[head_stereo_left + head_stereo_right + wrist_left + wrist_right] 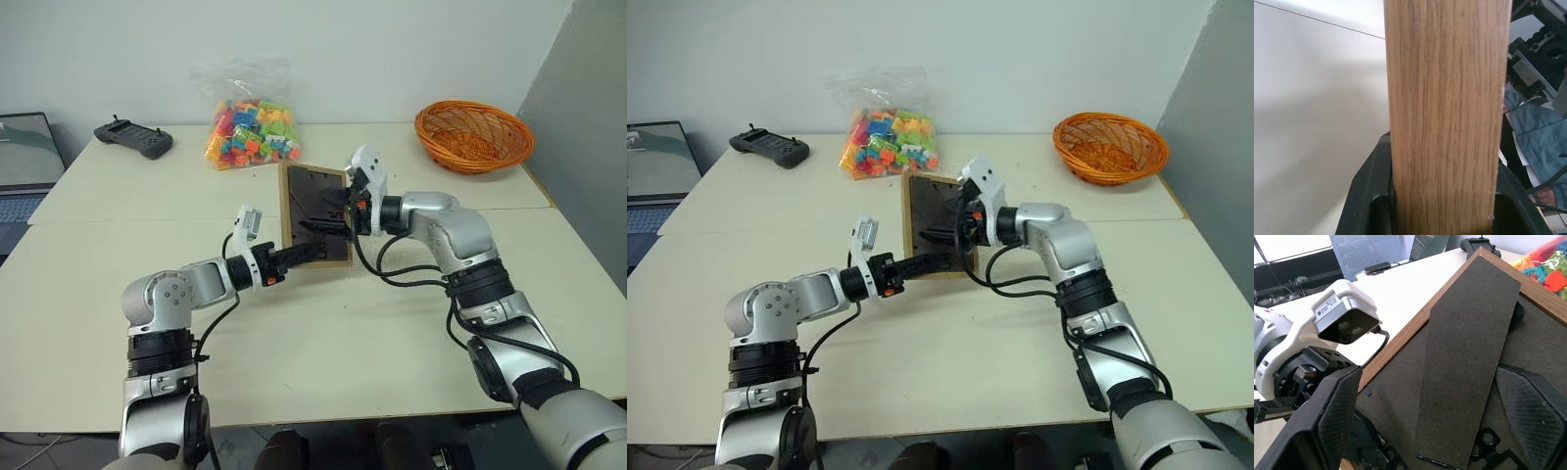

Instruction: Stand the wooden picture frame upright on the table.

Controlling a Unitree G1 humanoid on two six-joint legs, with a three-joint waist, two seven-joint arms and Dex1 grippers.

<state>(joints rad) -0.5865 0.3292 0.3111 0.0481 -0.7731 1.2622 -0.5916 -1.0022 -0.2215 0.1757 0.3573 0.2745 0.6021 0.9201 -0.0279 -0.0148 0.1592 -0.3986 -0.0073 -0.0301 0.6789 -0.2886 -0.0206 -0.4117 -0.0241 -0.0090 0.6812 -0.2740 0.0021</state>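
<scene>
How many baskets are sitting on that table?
1. The orange woven basket sits at the table's far right corner, apart from the bag of colourful blocks.

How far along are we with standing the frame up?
Done: the wooden picture frame is raised, back panel towards the robot, left gripper clamping its lower edge. In hand: open right gripper at the fold-out stand. Left: swing the stand out, set it on the table, release.

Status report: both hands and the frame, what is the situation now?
Left hand shut on frame's lower edge. Right hand open at frame's dark back, stand flat between fingers. Frame held up, tilted, over table. Nothing in the way.
</scene>
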